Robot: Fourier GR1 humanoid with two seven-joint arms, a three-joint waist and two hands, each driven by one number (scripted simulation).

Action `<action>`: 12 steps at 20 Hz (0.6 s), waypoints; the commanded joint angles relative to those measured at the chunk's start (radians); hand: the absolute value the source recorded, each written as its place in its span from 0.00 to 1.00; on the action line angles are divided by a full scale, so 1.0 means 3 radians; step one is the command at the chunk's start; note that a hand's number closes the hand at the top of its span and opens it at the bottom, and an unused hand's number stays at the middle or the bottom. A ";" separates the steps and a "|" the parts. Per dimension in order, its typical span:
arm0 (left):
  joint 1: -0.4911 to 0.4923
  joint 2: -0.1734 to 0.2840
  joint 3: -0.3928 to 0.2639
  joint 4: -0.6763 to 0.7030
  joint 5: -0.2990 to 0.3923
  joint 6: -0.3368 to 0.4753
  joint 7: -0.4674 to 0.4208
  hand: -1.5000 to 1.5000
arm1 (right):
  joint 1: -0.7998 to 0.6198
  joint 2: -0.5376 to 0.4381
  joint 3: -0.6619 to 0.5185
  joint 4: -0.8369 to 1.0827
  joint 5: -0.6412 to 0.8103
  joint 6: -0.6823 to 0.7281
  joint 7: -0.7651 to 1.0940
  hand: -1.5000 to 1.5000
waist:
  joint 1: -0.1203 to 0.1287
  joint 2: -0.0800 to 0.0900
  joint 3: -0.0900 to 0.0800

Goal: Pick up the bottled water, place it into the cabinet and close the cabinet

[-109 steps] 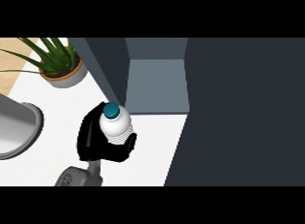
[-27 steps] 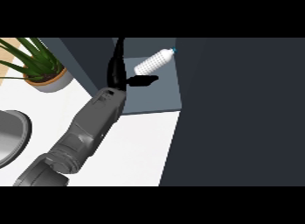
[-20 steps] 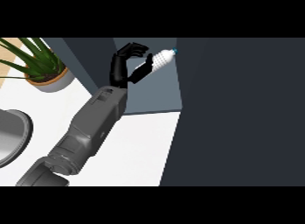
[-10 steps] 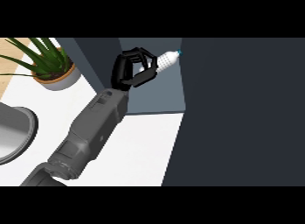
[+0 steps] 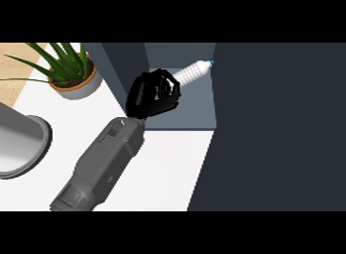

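Left hand (image 5: 154, 94) is up at the mouth of the cabinet (image 5: 181, 101), black fingers curled in a loose cage, and honestly it's hard to tell whether they're actually wrapped on anything. The bottled water (image 5: 191, 73) sits just past the fingertips, up and to the right of the hand, lying tilted inside the cabinet opening with its teal cap pointing away toward the dark door edge. The bottle's near end looks like it's right at the fingers, possibly touching them, but the view doesn't settle whether it's being pinched or just lying beside them.

Behind the hand, the grey forearm (image 5: 103, 163) runs back down and to the left across the white counter (image 5: 168, 168). To the right of the hand is the big dark cabinet door (image 5: 285, 129), swung open and filling that whole side. Off to the left of the hand there's a potted plant (image 5: 67, 74) with spiky green leaves, and further down-left, beside the forearm, a grey metal pot (image 5: 11, 144) sits on the counter.

Right hand doesn't show up anywhere.
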 commanded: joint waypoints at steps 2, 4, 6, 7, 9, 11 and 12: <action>0.0718 0.0094 -0.0083 -0.0818 0.0093 -0.0025 0.0109 1.00 | 0.0122 -0.0041 0.0250 -0.0217 0.0354 -0.0050 0.0056 0.00 | 0.0079 -0.0027 -0.0001; 0.1015 0.0177 -0.0205 -0.1201 0.0096 -0.0091 0.0222 1.00 | 0.0055 -0.0178 -0.0021 -0.0292 0.0178 -0.0009 0.0156 0.00 | 0.0120 -0.0027 0.0001; 0.1285 0.0143 -0.0281 -0.1550 0.0130 0.0019 0.0356 1.00 | 0.0018 -0.0177 0.0025 -0.0321 0.0205 -0.0030 0.0216 0.00 | 0.0125 -0.0027 -0.0001; 0.1348 0.0193 -0.0308 -0.1666 0.0094 0.0010 0.0347 1.00 | -0.0275 -0.0147 -0.0169 -0.0336 0.0107 0.0022 0.0494 0.00 | 0.0127 0.0001 -0.0004; 0.1726 0.0347 -0.0375 -0.2170 0.0134 0.0004 0.0481 1.00 | -0.0022 -0.0292 0.0027 -0.0310 0.0130 0.0100 0.0268 1.00 | 0.0103 -0.0015 0.0002; 0.2049 0.0350 -0.0553 -0.2488 0.0094 0.0024 0.0541 1.00 | -0.0138 -0.0327 0.0107 -0.0406 0.0099 0.0178 0.0397 1.00 | 0.0124 -0.0018 0.0000; 0.2091 0.0406 -0.0513 -0.2684 0.0142 0.0061 0.0628 1.00 | -0.0223 -0.0385 0.0085 -0.0402 0.0064 0.0288 0.0361 1.00 | 0.0114 -0.0009 0.0001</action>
